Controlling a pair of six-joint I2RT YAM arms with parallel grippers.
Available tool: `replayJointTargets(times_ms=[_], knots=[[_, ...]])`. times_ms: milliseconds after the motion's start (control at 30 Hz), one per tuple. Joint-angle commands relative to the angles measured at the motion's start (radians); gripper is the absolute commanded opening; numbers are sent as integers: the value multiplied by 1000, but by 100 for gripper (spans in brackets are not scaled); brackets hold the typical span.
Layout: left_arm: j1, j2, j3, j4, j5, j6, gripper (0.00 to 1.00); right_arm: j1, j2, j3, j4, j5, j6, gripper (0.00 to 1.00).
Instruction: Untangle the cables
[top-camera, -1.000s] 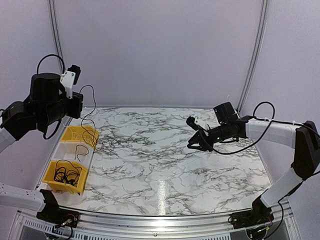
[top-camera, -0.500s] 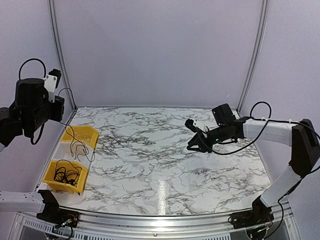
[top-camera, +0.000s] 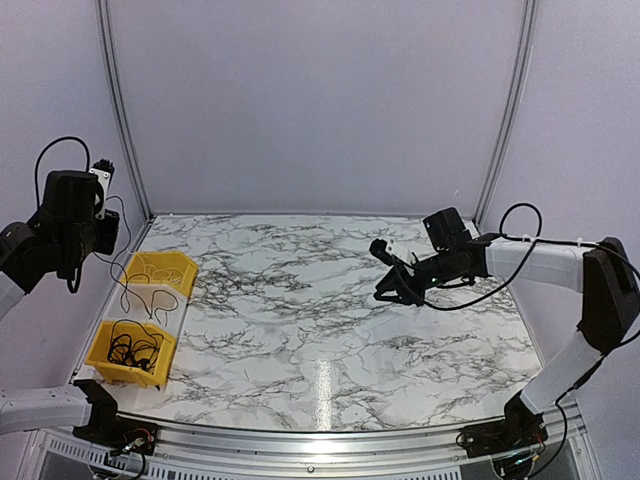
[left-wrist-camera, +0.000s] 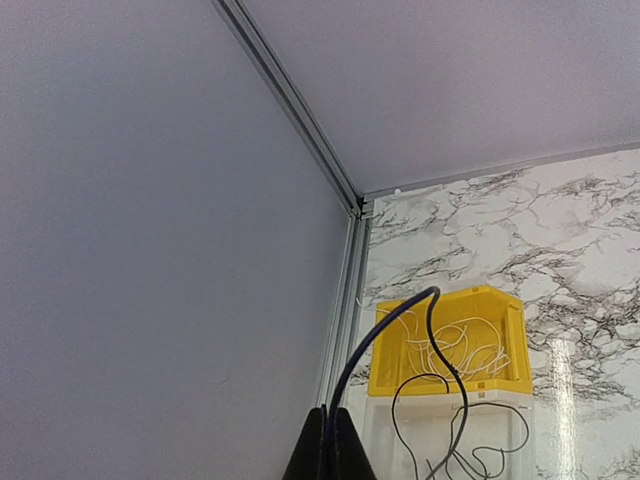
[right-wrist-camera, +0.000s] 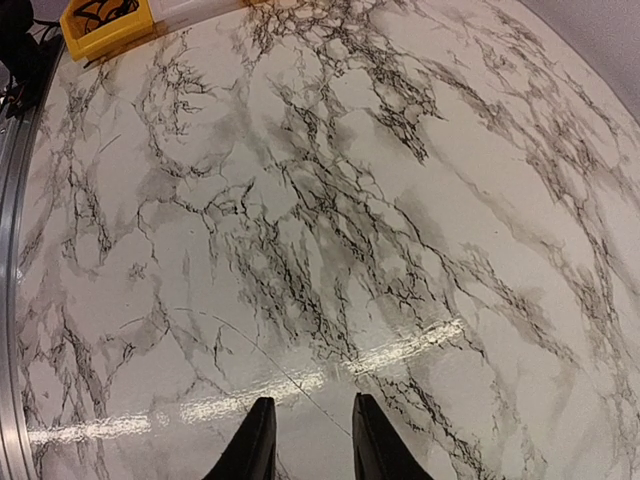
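Fingertips (left-wrist-camera: 315, 452) of the left gripper (left-wrist-camera: 328, 412) are pinched together on one thin black cable (left-wrist-camera: 372, 336), and leftward it goes, high above the left edge of the counter (top-camera: 320, 330)! From that grip the strand arcs up, then drops away, its lower loops lying in the white tray (left-wrist-camera: 378, 440) that sits between the two bins along that edge. The bunch of cables (top-camera: 135, 347) sits in the near yellow bin (top-camera: 125, 372), toward the near-left corner. The far yellow bin (top-camera: 186, 272) holds a few pale wires (left-wrist-camera: 455, 355).

Over on the right half, the right gripper (right-wrist-camera: 312, 430) hangs low above bare marble, jaws parted, nothing between them, well apart from all of this.

Now the danger. That wire is very fine and held only at the very tips, so I'd say a jerk could slide it straight out. The dangling length is free to swing, too; a quick sideways carry might flick the tail into either yellow bin and knot it up there. And with only one arm on it, any loop that snags the tray rim could tip the tray.
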Motion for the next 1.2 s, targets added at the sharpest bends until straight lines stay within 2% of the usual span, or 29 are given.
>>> replayJointTargets(times_ms=[0,200,333,633,733,967,1167], knots=[[19,18,-32,-5,7,-20,0,-4,6,5,-2,2,-20,27],[37,22,-124,31,80,-82,0,-4,7,3,-6,5,-27,27],[63,43,-186,82,73,-100,0,-4,25,13,-24,5,-36,27],[156,133,-289,221,96,-188,0,-3,28,14,-29,2,-42,26],[200,177,-315,269,142,-195,0,-4,28,15,-34,2,-46,26],[317,280,-320,274,263,-250,0,-4,35,21,-51,0,-57,26],[335,307,-344,239,332,-286,0,-3,36,23,-59,-2,-64,26]])
